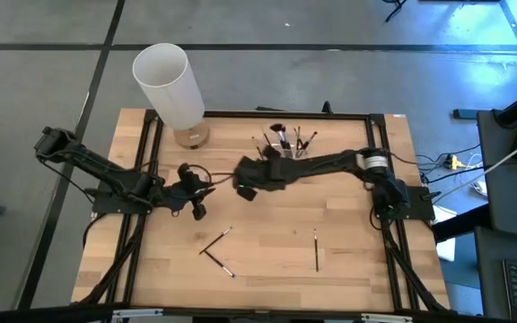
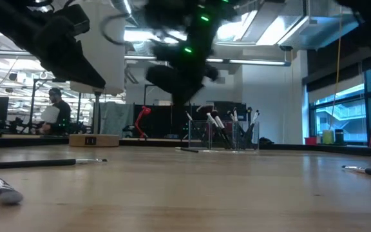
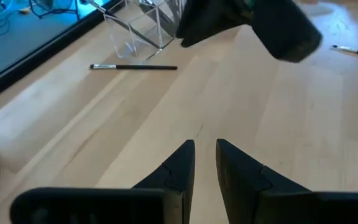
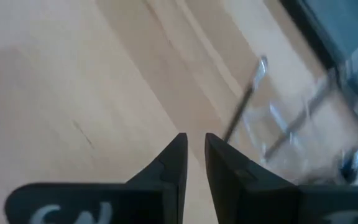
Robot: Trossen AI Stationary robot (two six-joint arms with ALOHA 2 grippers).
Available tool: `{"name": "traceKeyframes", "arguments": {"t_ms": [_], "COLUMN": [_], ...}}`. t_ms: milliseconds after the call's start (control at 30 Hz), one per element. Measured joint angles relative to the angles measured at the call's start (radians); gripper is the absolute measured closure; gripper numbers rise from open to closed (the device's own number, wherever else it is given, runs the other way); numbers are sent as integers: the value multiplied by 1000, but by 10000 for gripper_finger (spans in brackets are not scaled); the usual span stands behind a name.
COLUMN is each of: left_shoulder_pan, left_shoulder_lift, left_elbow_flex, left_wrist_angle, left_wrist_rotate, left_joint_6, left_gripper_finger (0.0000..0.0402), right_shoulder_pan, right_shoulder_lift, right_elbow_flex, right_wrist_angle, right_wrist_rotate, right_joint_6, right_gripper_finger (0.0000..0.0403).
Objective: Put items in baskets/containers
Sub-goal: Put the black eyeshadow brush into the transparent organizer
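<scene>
The pale wooden plank table (image 1: 330,215) fills the centre of the overhead frame. At its upper middle stands the small clear plastic organizer (image 1: 285,148), black-handled brushes upright inside. The right gripper (image 1: 246,187) hangs just left of it, fingers nearly together with a thin gap, pinching nothing. The left gripper (image 1: 196,206) waits centre-left, equally narrow and empty. Loose thin black brushes lie flat lower down: a crossed pair (image 1: 215,249) slanting at lower centre, nearer the left gripper, and one (image 1: 315,250) lying up-down at lower right. Smooth slender handles likely demand a crosswise pinch.
</scene>
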Motion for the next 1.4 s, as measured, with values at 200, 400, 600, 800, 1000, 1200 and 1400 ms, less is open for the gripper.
{"name": "traceKeyframes", "arguments": {"t_ms": [200,400,600,800,1000,1200,1400], "left_shoulder_pan": [-23,-3,37,50,50,50,50], "left_shoulder_lift": [0,0,0,0,0,0,0], "left_elbow_flex": [0,0,0,0,0,0,0], "left_wrist_angle": [5,54,88,71,72,81,80], "left_wrist_rotate": [-85,-133,-105,-90,-67,-66,-57], "left_joint_6": [-16,17,88,107,115,109,107], "left_gripper_finger": [341,341,341,341,341,341,341], "right_shoulder_pan": [-73,-168,-170,-154,-141,-74,-29], "right_shoulder_lift": [-195,-166,-145,-146,-146,-147,-153], "right_elbow_flex": [-454,-594,-598,-596,-596,-596,-578], "right_wrist_angle": [532,772,708,704,699,692,606], "right_wrist_rotate": [-116,-294,-186,-157,-141,-86,46], "right_joint_6": [181,244,236,237,239,207,350], "right_gripper_finger": [345,345,345,345,345,329,308]}}
